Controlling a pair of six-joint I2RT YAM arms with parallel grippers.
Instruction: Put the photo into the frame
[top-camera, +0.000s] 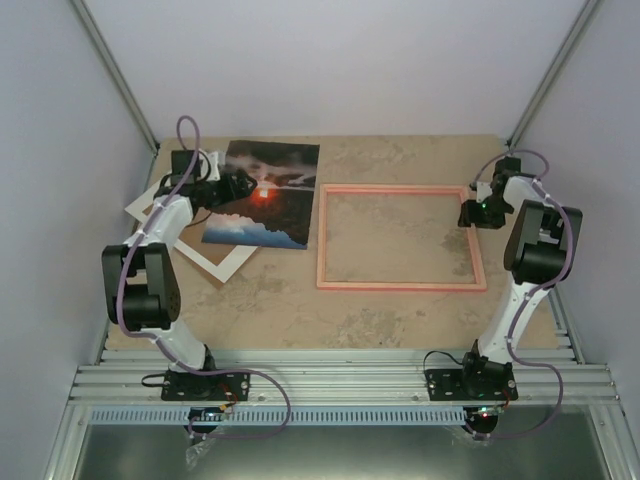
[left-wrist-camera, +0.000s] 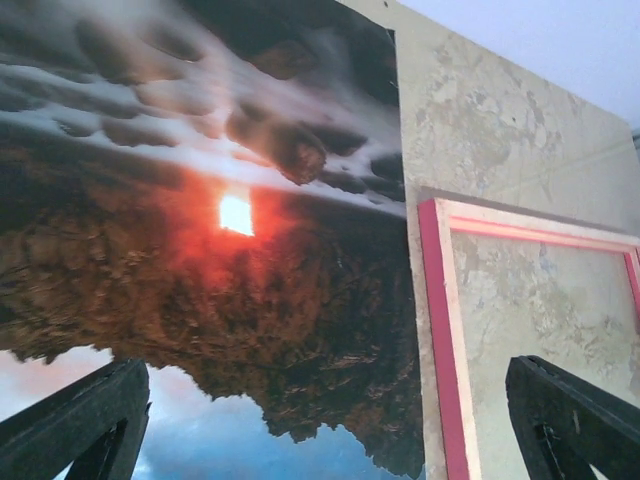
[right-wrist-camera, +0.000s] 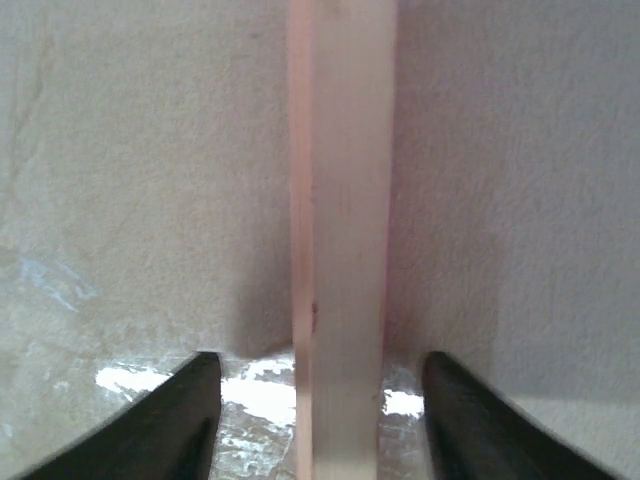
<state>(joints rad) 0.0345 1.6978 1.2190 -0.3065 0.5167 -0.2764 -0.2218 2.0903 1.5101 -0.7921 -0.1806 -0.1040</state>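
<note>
The photo (top-camera: 270, 195), a red sunset over dark clouds, lies face up at the back left, its lower edge resting on a white mat. It fills the left two thirds of the left wrist view (left-wrist-camera: 200, 250). My left gripper (top-camera: 235, 187) hovers over the photo's left part, its jaws wide open and empty (left-wrist-camera: 330, 430). The pink frame (top-camera: 400, 286) lies flat in the middle right, and its left rail shows in the left wrist view (left-wrist-camera: 440, 330). My right gripper (top-camera: 468, 212) is at the frame's right rail (right-wrist-camera: 340, 200). It is open (right-wrist-camera: 320, 420), with a finger on each side and gaps to the rail.
A white mat with a cut-out window (top-camera: 222, 262) lies under the photo's near-left corner. The same mat (top-camera: 143, 205) pokes out at the far left. Grey walls close in the table on three sides.
</note>
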